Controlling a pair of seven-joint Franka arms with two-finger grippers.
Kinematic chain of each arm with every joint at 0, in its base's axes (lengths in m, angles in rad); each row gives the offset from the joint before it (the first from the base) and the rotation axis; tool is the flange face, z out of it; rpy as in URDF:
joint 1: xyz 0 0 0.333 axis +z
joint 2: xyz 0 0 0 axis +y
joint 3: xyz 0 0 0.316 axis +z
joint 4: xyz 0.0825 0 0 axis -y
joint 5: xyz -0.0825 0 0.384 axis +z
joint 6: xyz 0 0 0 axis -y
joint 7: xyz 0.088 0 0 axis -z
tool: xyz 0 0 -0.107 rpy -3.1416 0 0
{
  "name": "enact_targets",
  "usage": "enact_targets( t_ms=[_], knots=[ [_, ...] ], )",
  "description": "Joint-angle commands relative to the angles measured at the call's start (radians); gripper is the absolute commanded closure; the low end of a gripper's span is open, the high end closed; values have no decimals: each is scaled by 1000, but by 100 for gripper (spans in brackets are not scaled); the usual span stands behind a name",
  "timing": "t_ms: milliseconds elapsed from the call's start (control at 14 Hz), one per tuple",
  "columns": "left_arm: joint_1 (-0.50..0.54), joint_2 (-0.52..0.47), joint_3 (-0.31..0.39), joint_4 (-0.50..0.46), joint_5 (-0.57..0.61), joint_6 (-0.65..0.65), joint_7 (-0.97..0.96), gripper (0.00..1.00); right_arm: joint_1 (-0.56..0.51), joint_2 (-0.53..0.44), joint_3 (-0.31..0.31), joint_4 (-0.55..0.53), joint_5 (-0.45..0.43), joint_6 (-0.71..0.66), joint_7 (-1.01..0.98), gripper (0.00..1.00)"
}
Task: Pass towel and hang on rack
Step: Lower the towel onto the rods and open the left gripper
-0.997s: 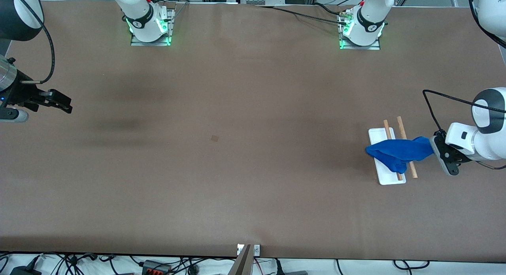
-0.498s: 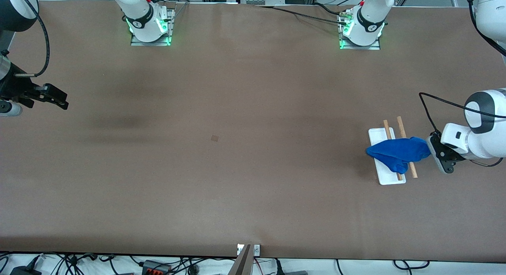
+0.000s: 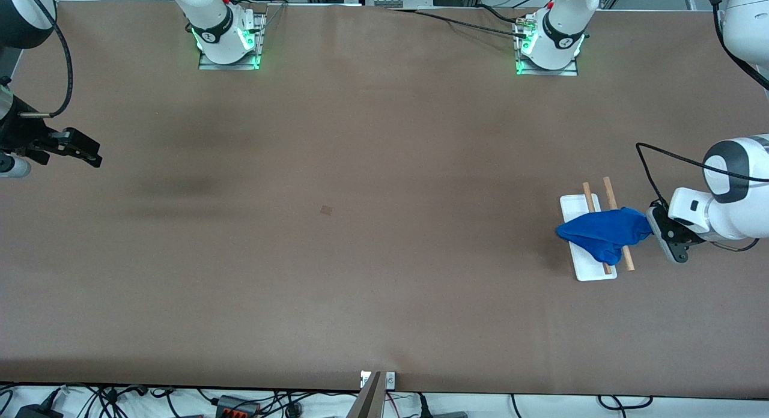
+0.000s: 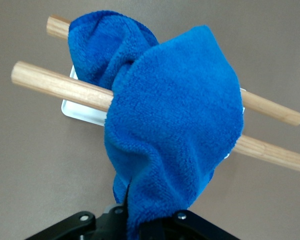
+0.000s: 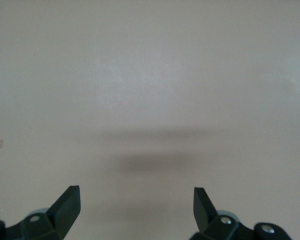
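Note:
The bright blue towel (image 3: 604, 233) lies bunched over both wooden rods (image 3: 611, 193) of the rack, whose white tray base (image 3: 587, 269) stands at the left arm's end of the table. My left gripper (image 3: 652, 227) is beside the rack, shut on the towel's end. In the left wrist view the towel (image 4: 175, 125) drapes across the two rods (image 4: 50, 84) and runs down into my left gripper (image 4: 140, 226); the tray (image 4: 82, 111) shows underneath. My right gripper (image 3: 89, 154) waits open over the right arm's end of the table, and the right wrist view shows nothing in that gripper (image 5: 137, 199).
A small square mark (image 3: 326, 210) lies on the brown table near its middle. Both arm bases (image 3: 228, 42) stand along the table's edge farthest from the front camera. Cables hang along the edge nearest the camera.
My left gripper has shifted a little toward the rack with the towel's end still in it. My right gripper hardly moved.

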Motion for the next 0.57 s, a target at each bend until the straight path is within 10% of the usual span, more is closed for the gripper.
enact_targets(
  t_ms=[0, 142, 498],
  knots=[
    [14, -8, -13, -6, -23, 14, 26, 49, -6, 9, 1, 24, 7, -18, -18, 0],
    [23, -8, -13, 0, -44, 10, 34, 0, -4, 9, 1, 24, 8, -18, -15, 0],
    [32, -15, -13, 25, -52, -16, 66, 0, -7, 7, 0, 24, 8, -19, -16, 0]
  ],
)
